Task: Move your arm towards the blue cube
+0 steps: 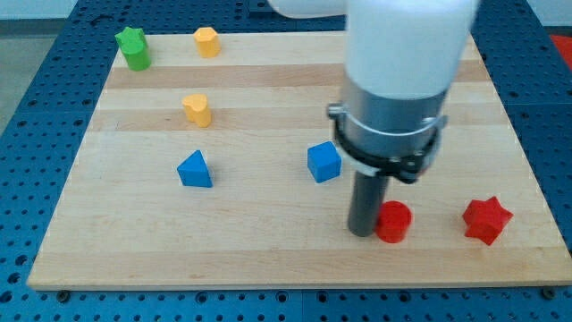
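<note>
My tip (pixel 362 233) sits on the board (pixel 268 259) near its bottom edge, right of centre. It is a bare rod that holds nothing, and it touches, or all but touches, the left side of a red cylinder (pixel 393 222). The blue cube (pixel 323 162) lies up and to the view's left of my tip, near it but apart, about mid-board. A red star (pixel 487 220) stands toward the bottom right corner, beyond the cylinder. A blue triangle (pixel 195 169) lies left of the cube, well apart from it. Above that is a yellow block (pixel 197 109). Another yellow block (pixel 206 41) is at the top edge, and a green star (pixel 134 48) is in the top left corner.
</note>
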